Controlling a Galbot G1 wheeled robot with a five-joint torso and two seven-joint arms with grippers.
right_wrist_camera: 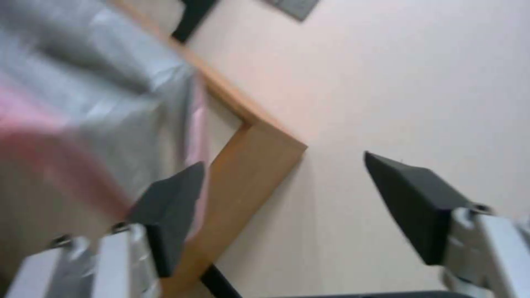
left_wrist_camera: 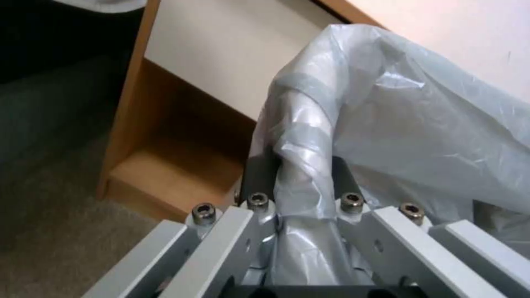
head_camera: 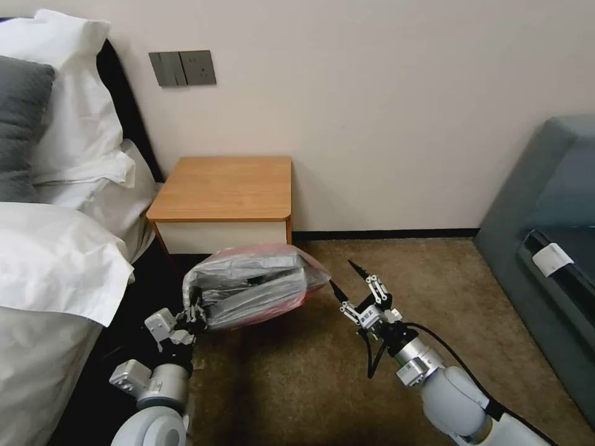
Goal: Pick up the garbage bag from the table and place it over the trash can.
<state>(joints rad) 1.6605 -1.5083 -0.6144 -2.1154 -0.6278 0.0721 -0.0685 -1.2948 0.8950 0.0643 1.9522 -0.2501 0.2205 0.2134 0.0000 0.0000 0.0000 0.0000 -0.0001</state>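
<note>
now left end effector (head_camera: pixel 193 314) grips crinkly grey garbage bag (head_camera: pixel 257 282) — right end effector (head_camera: pixel 344 284) w/ pointed fingers spread.

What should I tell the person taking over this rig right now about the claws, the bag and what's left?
Left claw: shut on the bag, gripping its left edge, below the table front.
Right claw: open, holding nothing, just off the bag's right end.
Bag: off the table, held in the air in front of it, above the carpet, mouth open.
Bin: I can't locate it.
Done: the pick-up.
Left: find the bin, probably take the far edge with the right claw, then spread the bag over the rim.
</note>
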